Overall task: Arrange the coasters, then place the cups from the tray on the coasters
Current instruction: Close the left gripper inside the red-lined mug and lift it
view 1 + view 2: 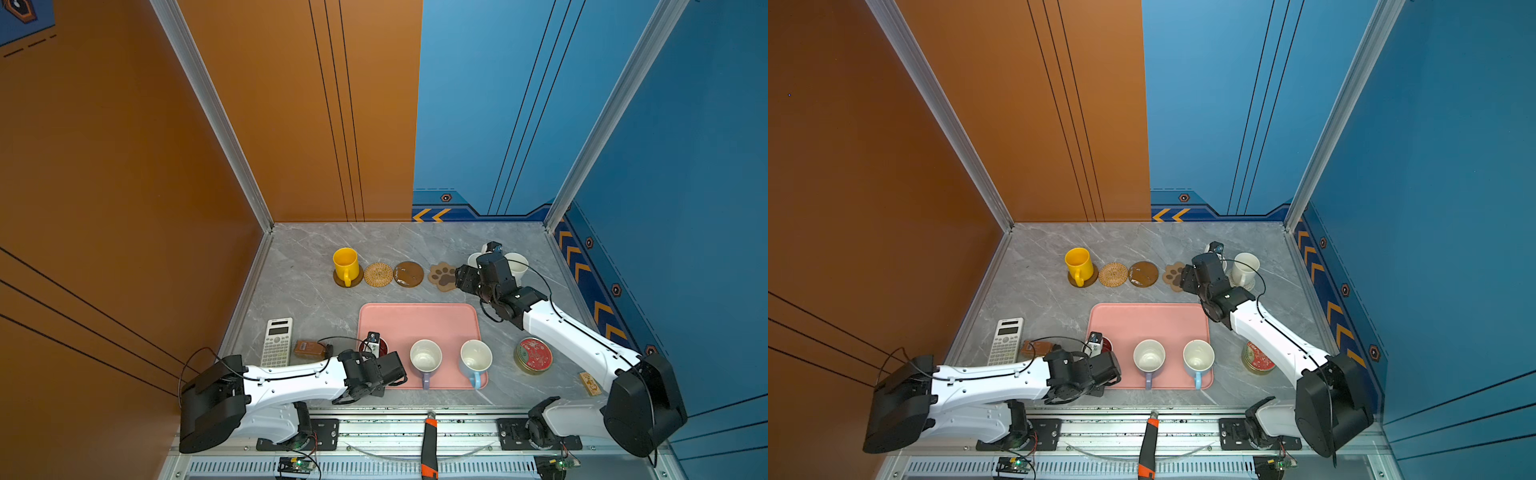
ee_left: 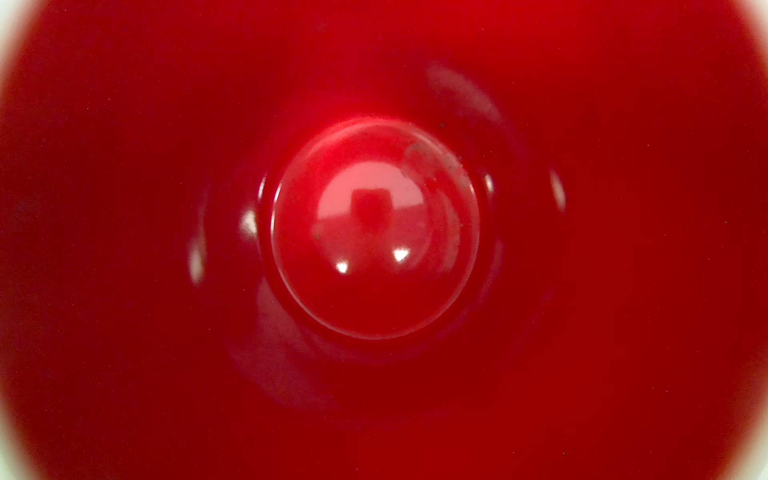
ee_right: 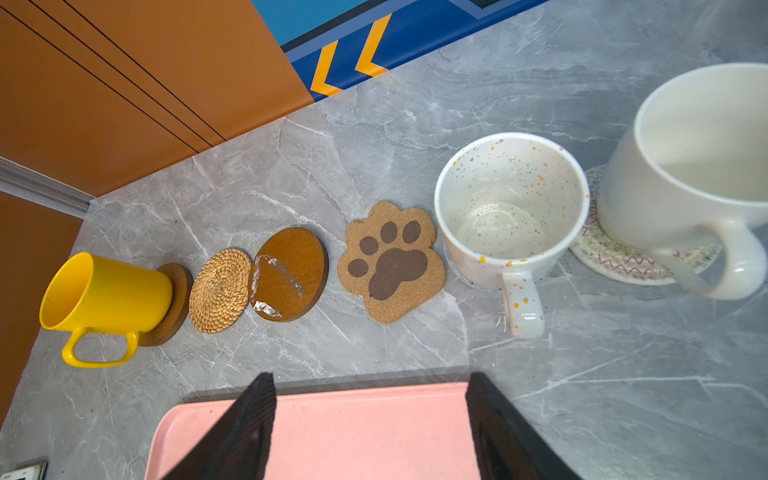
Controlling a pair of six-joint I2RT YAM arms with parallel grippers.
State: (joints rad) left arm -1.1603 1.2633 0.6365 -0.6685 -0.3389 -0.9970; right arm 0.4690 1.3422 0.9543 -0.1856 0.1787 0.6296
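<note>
A grey marbled surface [image 1: 316, 249] sits in a booth with an orange wall [image 1: 124, 124] on the left and a blue wall [image 1: 498, 104] on the right. A row runs along its far side: a yellow cup [image 1: 345, 264] on a brown disc [image 1: 354, 283], a bare rattan coaster [image 1: 378, 274], a bare second disc [image 1: 408, 274] and a paw coaster [image 1: 442, 276]. Next come a speckled cup [image 3: 511, 203] on a grey coaster [image 3: 457, 272] and a cream cup [image 3: 702, 166] on a cream coaster [image 3: 615, 257]. Nearer, the pink tray [image 1: 415, 320] holds a lilac cup [image 1: 425, 357], a blue cup [image 1: 476, 357] and, at its left edge, a red cup [image 2: 374, 232]. The left gripper [image 1: 372, 347] is down on the red cup, jaws closed on it. Its wrist camera looks straight into the red inside, and the fingers are hidden. The right gripper [image 3: 370, 378] hangs empty, jaws apart, just beside the paw coaster and over the tray's far edge.
</note>
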